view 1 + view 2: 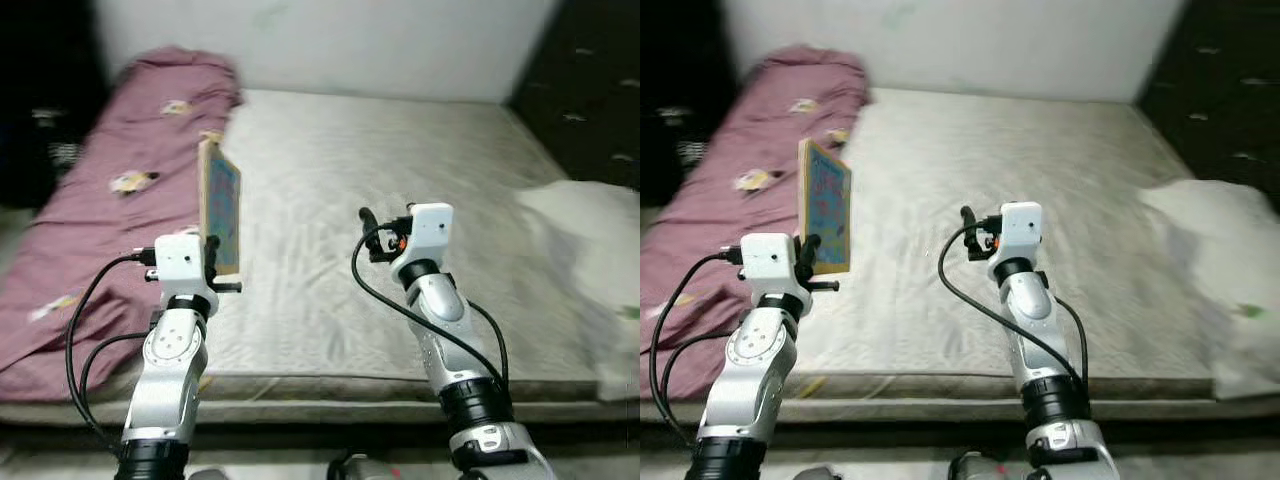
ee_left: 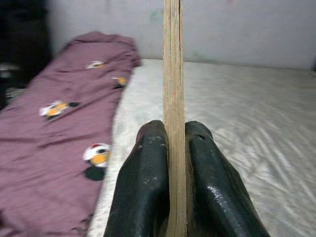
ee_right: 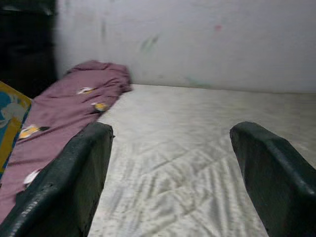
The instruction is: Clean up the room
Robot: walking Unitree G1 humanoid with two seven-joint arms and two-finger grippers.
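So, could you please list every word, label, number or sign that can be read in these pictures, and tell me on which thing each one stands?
None can be read.
Board, held upright in the left gripper: a blue and yellow printed face, too blurred to tell if it carries words.
Purple blanket: small cartoon figures, no letters.
Wall: faint coloured smudges, not writing.
Right gripper, open over the mattress: no label seen.

A bare grey mattress point(image 1: 400, 200) meets a pale wall point(image 1: 350, 40), dark furniture point(image 1: 590, 90) alongside.
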